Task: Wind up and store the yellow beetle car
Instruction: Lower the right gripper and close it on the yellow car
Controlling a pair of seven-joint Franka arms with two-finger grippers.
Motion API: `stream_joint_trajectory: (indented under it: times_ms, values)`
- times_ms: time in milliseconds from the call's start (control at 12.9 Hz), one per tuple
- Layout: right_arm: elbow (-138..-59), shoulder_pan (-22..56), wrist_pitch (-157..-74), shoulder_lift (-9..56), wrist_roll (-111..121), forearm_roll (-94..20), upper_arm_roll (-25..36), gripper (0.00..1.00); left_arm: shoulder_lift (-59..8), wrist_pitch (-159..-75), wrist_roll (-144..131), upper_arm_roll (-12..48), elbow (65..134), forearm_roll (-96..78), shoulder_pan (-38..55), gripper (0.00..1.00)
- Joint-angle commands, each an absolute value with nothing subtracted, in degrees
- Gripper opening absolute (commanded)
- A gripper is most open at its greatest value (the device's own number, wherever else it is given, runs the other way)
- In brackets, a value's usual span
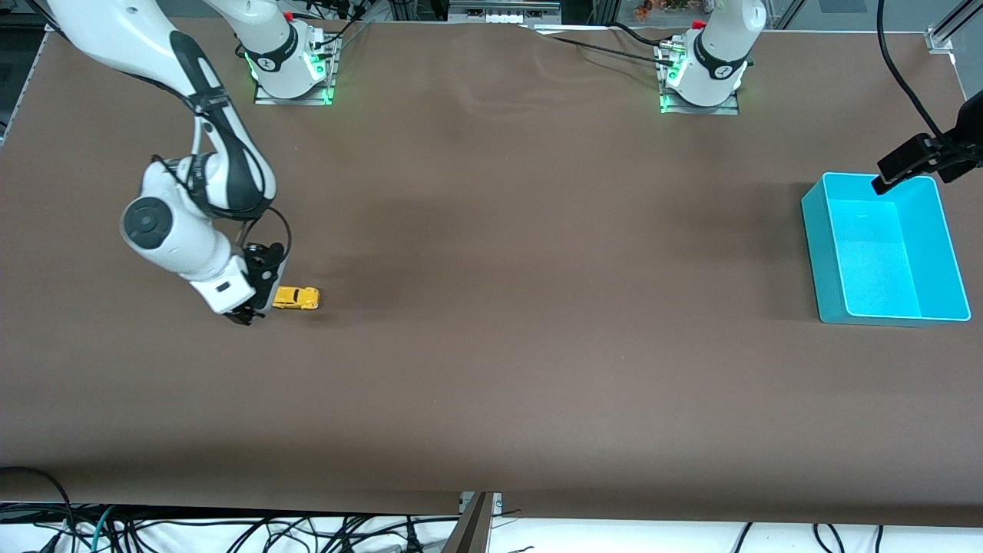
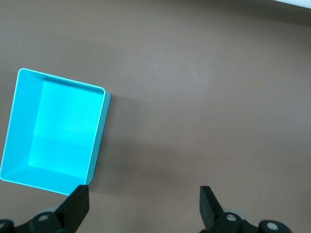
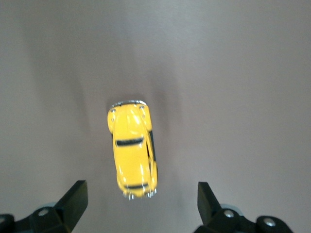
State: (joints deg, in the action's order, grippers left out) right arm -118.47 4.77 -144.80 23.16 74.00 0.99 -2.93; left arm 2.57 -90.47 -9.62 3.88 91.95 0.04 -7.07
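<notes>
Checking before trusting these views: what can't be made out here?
- Front view: the right claw tips are too small to judge against the yellow beetle car.
- Front view: the left claw over the teal bin is cut off by the edge.
- No view shows the car's underside.

1 yellow beetle car (image 1: pixel 296 298) sits on the table (image 1: pixel 491 384), toward the right arm's end. 1 teal bin (image 1: pixel 885 253) is well apart from the car, at the left arm's end.

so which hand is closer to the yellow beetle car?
Right. The right hand, open, is low right beside the yellow beetle car. The left hand, open, hangs by the teal bin at the left arm's end.
</notes>
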Motion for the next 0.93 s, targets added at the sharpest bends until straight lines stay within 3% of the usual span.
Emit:
stream_joint_trajectory:
  times_ms: [0, 463, 618, 850]
  values:
    - [-125.23, 4.83, -154.74, 21.88, 77.95, 1.41, -3.51, 1.00, 1.93, -89.21, -8.17, 4.13, 90.26, -0.26, -7.56, 1.00]
    - [-128.14, 4.75, -162.68, 24.35, 82.79, 1.41, -3.78, 0.97, 1.93, -89.21, -8.17, 4.13, 90.26, -0.26, -7.47, 1.00]
    - [-128.06, 4.75, -162.86, 24.43, 82.88, 1.41, -3.78, 0.79, 1.93, -89.21, -8.17, 4.13, 90.26, -0.26, -7.47, 1.00]
    - [-127.88, 4.75, -162.77, 24.43, 82.71, 1.41, -3.78, 0.76, 1.93, -89.21, -8.17, 4.13, 90.26, -0.26, -7.47, 1.00]
